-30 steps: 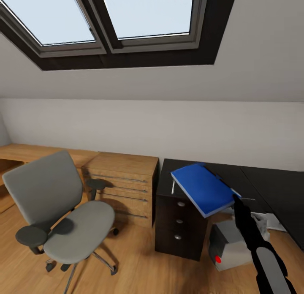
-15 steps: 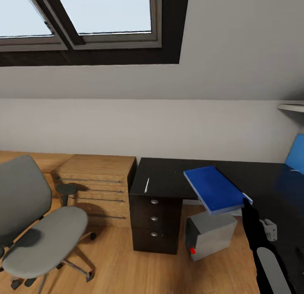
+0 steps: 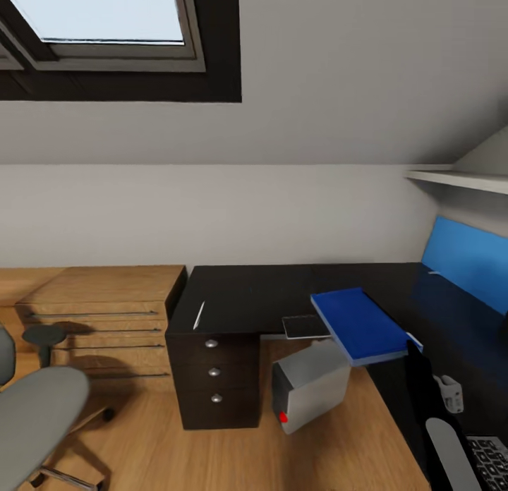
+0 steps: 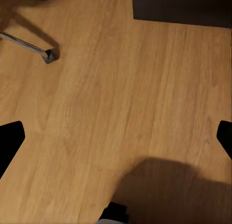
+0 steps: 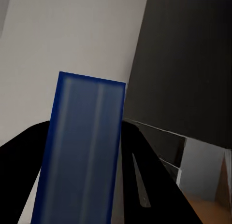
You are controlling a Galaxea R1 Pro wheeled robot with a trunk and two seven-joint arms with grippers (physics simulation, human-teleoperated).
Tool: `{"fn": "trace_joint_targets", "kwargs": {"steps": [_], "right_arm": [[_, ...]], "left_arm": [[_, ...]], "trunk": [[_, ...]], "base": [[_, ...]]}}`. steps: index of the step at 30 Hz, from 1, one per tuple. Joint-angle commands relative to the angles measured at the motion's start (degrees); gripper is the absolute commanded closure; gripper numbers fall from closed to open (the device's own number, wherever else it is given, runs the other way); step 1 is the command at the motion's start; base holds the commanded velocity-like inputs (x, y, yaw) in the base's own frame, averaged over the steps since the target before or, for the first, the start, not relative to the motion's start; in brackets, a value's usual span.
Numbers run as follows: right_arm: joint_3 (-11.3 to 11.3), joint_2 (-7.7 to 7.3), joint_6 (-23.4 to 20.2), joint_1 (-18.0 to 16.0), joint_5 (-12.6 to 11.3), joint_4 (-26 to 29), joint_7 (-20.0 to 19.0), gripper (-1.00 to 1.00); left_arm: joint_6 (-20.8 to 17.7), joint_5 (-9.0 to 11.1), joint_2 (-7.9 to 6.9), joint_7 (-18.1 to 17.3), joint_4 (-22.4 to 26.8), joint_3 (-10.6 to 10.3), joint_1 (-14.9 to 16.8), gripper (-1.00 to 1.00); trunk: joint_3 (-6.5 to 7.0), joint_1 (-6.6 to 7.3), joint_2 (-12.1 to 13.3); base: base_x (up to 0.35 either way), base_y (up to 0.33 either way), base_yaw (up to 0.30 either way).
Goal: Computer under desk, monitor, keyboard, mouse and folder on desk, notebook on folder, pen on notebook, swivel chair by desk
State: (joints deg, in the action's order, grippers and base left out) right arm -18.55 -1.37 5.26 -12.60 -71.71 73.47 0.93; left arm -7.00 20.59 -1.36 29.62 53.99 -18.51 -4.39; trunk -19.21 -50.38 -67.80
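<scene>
Right tool (image 3: 413, 344) clamped the folder (image 3: 360, 324) above the tabletop (image 3: 247, 293), lower right; left tool's fingers (image 4: 10, 142) apart (over wooden floor).

Soft even daylight from the skylight (image 3: 106, 11), faint floor shadows, folder (image 5: 79, 151) blurred close up

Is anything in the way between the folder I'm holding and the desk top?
Nothing visible blocks it. The folder is clamped in the right gripper, over the desk edge. The notebook lies beside it, the pen further off; the black surface past them looks bare.
</scene>
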Motion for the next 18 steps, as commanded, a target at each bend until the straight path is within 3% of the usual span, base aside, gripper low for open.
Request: {"fn": "trace_joint_targets", "kwargs": {"steps": [1, 8, 18], "right_arm": [[0.09, -0.02, 0.3, -0.04, -0.56, -0.11, 0.09, 1.0], [0.05, -0.16, 1.14, -0.2, -0.62, -2.23, 0.07, 1.0], [0.08, 0.23, 2.43, -0.23, -0.94, -2.24, -0.32, 1.0]], "left_arm": [[-0.28, 0.29, -0.07, 0.44, 0.16, -0.21, 0.0, -1.0], [-0.29, 0.33, -0.05, 0.44, 0.15, -0.21, 0.0, -1.0], [-0.21, 0.33, -0.11, 0.44, 0.07, -0.22, 0.0, -1.0]], "trunk": [[-0.09, -0.01, -0.04], [-0.31, -0.01, -0.04], [-0.37, -0.01, -0.04]], "base": [[0.025, -0.029, -0.246], [0.008, -0.009, -0.224], [0.159, -0.147, -0.035]]}}
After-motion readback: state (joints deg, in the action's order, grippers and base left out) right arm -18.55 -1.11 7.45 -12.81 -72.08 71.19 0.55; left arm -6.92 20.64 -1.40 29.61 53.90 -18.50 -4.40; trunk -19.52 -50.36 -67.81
